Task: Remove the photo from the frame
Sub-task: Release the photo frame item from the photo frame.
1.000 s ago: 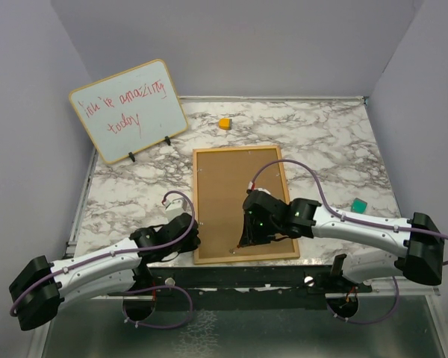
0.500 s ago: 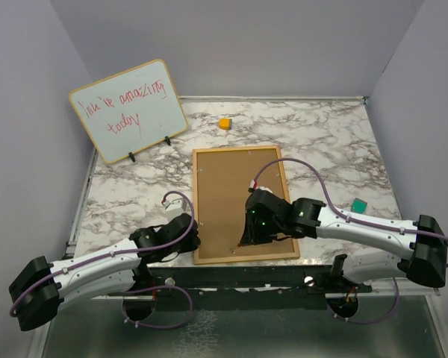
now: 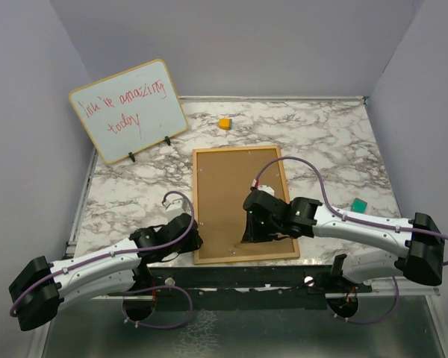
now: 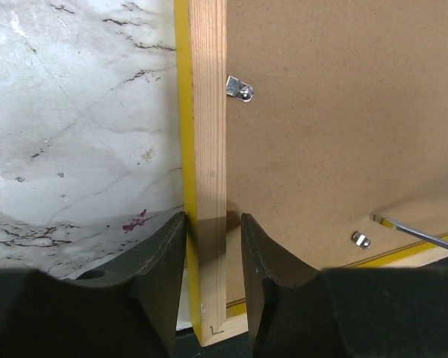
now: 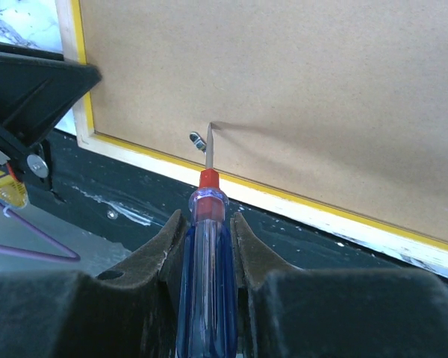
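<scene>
The frame (image 3: 235,201) lies face down on the marble table, its brown back up and a thin yellow border round it. The photo is hidden under that back. My left gripper (image 4: 213,224) straddles the left wooden rail (image 4: 207,149) near the near-left corner; its jaws are open, with a gap on the inner side. My right gripper (image 5: 207,220) is shut on a blue screwdriver (image 5: 205,261) with a red collar. The screwdriver's tip rests at a small metal clip (image 5: 198,140) by the frame's near edge. Another clip (image 4: 239,89) sits on the left rail.
A whiteboard (image 3: 128,110) with red writing leans at the back left. A small orange block (image 3: 224,124) lies beyond the frame, and a green block (image 3: 358,203) lies to its right. The frame's near edge lies along the table's dark front edge (image 3: 284,272).
My left jaws have spread apart on the frame's left rail. The right gripper, still holding the screwdriver, has shifted only slightly near the clip.
</scene>
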`<state>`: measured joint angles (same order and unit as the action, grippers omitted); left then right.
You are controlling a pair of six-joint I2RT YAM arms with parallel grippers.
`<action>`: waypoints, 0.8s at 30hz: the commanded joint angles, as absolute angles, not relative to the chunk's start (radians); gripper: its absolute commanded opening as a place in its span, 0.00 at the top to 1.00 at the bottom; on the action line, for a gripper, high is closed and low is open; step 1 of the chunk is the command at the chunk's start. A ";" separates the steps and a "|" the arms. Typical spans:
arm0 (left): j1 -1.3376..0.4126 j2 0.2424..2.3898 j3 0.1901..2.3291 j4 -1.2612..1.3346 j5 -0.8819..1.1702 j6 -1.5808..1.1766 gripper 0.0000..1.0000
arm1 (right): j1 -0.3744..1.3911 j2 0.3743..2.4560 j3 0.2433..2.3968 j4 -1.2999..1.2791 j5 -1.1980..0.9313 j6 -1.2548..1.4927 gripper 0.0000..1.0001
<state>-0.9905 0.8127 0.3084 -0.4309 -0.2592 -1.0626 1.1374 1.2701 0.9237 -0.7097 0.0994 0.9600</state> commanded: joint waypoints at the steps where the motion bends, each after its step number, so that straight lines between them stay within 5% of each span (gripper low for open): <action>1: -0.996 0.821 0.302 -0.468 -0.232 -1.065 0.64 | 1.141 1.308 0.938 -0.658 0.052 0.943 1.00; 20: -0.996 0.812 0.298 -0.468 -0.235 -1.069 0.73 | 1.141 1.297 0.946 -0.677 0.016 0.911 0.99; 24: -0.996 0.811 0.301 -0.468 -0.236 -1.068 0.61 | 1.141 1.284 0.960 -0.682 0.020 0.910 0.99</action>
<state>-0.9905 0.8127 0.3084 -0.4408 -0.2592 -1.0622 1.1378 1.3014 0.9276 -0.6544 0.0322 0.9234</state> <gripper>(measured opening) 0.290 0.242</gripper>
